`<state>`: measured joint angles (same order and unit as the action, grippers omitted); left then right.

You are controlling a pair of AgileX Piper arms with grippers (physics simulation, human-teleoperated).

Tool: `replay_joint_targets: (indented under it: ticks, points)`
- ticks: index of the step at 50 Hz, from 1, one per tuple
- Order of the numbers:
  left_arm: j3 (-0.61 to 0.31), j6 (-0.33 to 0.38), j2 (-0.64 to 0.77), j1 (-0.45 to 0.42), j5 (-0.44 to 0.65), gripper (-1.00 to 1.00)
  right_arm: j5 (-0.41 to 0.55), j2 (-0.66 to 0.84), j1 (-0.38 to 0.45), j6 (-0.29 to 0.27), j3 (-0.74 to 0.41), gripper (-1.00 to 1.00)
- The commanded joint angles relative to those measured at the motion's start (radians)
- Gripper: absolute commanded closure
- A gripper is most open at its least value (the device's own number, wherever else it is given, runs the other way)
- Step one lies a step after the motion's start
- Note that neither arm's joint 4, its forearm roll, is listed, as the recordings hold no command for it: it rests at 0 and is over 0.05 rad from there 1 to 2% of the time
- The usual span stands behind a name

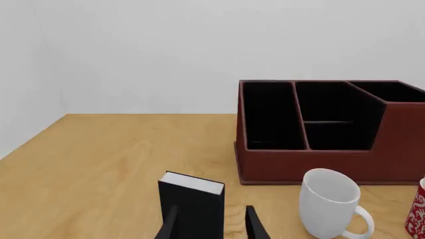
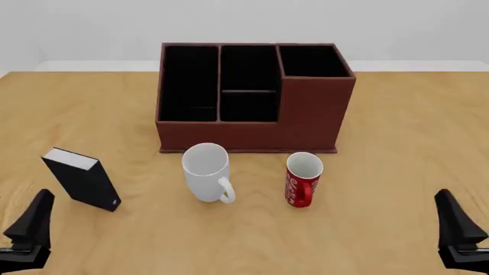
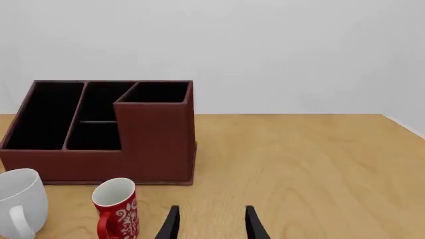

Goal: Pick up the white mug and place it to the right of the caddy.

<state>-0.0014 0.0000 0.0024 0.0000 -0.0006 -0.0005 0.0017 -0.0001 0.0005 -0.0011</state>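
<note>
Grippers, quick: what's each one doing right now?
Left gripper: open, holding nothing, black box between its fingers in its wrist view.
Right gripper: open, holding nothing.

Table [image 2: 397, 172] (caddy [image 2: 252, 97], mugs, box)

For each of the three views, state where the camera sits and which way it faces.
Front: fixed above and behind the arms, looking forward and down at the caddy; left gripper and right gripper show.
Left wrist: behind the left gripper, facing the black box.
Right wrist: behind the right gripper, facing bare table.
All share the caddy, white mug and red mug.
</note>
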Motion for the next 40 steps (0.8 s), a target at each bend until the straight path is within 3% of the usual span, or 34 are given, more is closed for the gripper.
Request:
replay_joint_targets:
  ticks: [1, 15, 27, 40]
  points:
    - [-0.003, 0.000, 0.005, 0.000, -0.001, -1.00, 0.001, 0.005, 0.004, 0.003, -0.003, -1.00]
    - [-0.003, 0.000, 0.005, 0.000, -0.001, -1.00, 0.007, 0.000, 0.014, 0.032, -0.008, -1.00]
    - [-0.003, 0.000, 0.005, 0.000, -0.001, -1.00, 0.116, -0.001, 0.026, 0.039, -0.171, -1.00]
    - [-0.003, 0.000, 0.005, 0.000, -0.001, -1.00, 0.178, 0.067, 0.086, -0.037, -0.321, -1.00]
